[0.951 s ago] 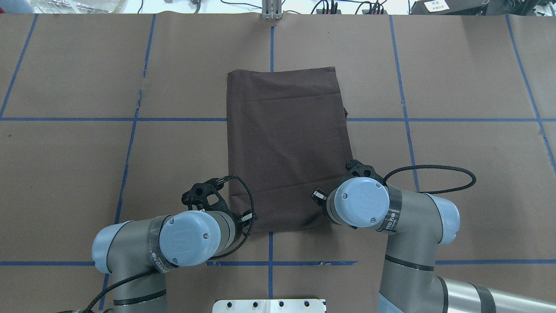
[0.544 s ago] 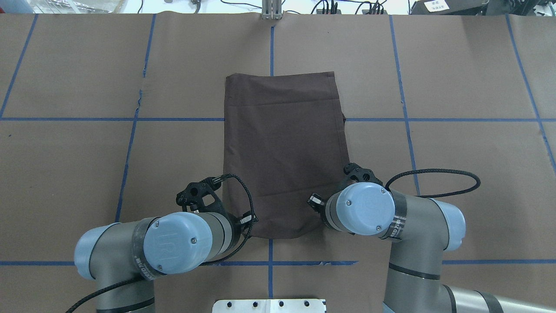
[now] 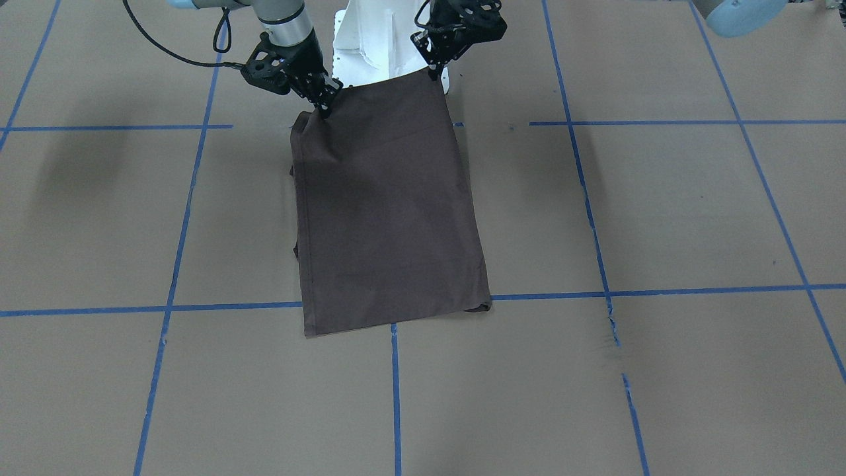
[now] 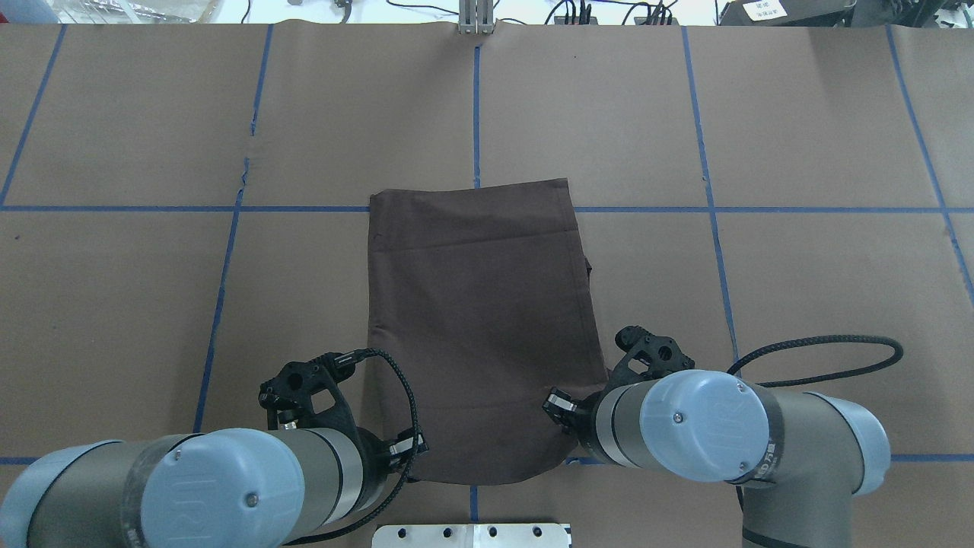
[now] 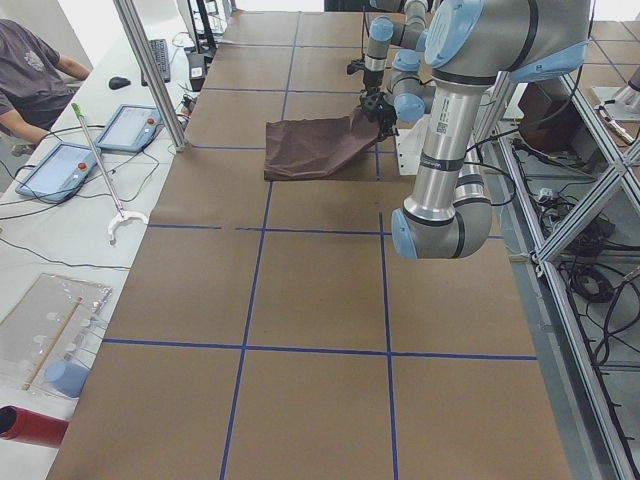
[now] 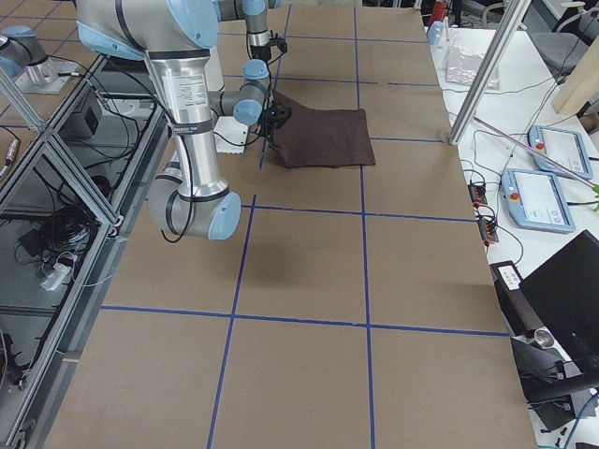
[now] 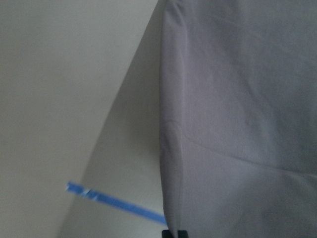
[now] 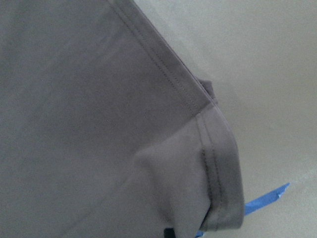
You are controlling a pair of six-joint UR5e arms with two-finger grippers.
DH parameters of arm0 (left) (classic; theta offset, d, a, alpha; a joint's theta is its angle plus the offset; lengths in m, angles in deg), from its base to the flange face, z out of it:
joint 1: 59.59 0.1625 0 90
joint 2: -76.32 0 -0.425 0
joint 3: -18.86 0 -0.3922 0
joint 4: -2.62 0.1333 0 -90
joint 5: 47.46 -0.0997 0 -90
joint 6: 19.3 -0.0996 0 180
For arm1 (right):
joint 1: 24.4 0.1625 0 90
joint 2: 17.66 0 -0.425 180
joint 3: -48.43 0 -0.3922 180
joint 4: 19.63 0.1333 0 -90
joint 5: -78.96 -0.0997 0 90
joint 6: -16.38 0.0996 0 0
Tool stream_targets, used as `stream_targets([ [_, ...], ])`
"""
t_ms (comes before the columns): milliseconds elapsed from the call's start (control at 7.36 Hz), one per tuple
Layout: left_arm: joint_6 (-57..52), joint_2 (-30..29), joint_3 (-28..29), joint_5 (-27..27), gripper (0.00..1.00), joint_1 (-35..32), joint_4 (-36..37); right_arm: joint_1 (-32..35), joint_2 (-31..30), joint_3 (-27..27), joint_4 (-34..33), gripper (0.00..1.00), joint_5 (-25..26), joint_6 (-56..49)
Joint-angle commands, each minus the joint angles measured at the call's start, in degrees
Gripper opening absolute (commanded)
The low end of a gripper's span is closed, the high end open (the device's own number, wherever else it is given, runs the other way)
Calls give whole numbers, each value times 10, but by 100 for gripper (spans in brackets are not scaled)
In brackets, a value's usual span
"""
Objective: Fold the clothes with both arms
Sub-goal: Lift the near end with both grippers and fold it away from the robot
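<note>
The dark brown T-shirt (image 4: 479,320) lies folded into a long rectangle on the brown table cover, its near end lifted off the surface. In the front-facing view my left gripper (image 3: 434,73) is shut on one near corner of the T-shirt (image 3: 390,211), and my right gripper (image 3: 326,109) is shut on the other. From overhead, both wrists hide the fingertips. The left wrist view shows a folded side edge of the cloth (image 7: 237,99). A hemmed sleeve corner (image 8: 218,163) shows in the right wrist view. Collar, lettering and tags are hidden.
Blue tape lines (image 4: 475,106) grid the table cover. The white pedestal base (image 4: 472,533) sits just behind the lifted end. A person (image 5: 30,70) sits at a side bench with tablets (image 5: 130,125). Metal posts (image 6: 477,75) stand at the table's far edge.
Both arms have pulled back toward the base, dragging the T-shirt with them. Its far edge slid a short way closer, and the near end now hangs raised.
</note>
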Motion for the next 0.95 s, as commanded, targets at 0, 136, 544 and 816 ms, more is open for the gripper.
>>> stream_targets([
  [0, -1, -6, -5, 10, 0, 8, 8, 10, 20, 5, 5, 0, -1, -16],
  [136, -4, -9, -5, 6, 0, -12, 7, 41, 53, 21, 4, 0, -2, -43],
  [544, -69, -24, 55, 9, 0, -121, -29, 140, 121, 118, 4, 0, -51, -75],
  [816, -69, -31, 129, 11, 0, -154, -105, 170, 155, 169, 5, 0, -58, -85],
])
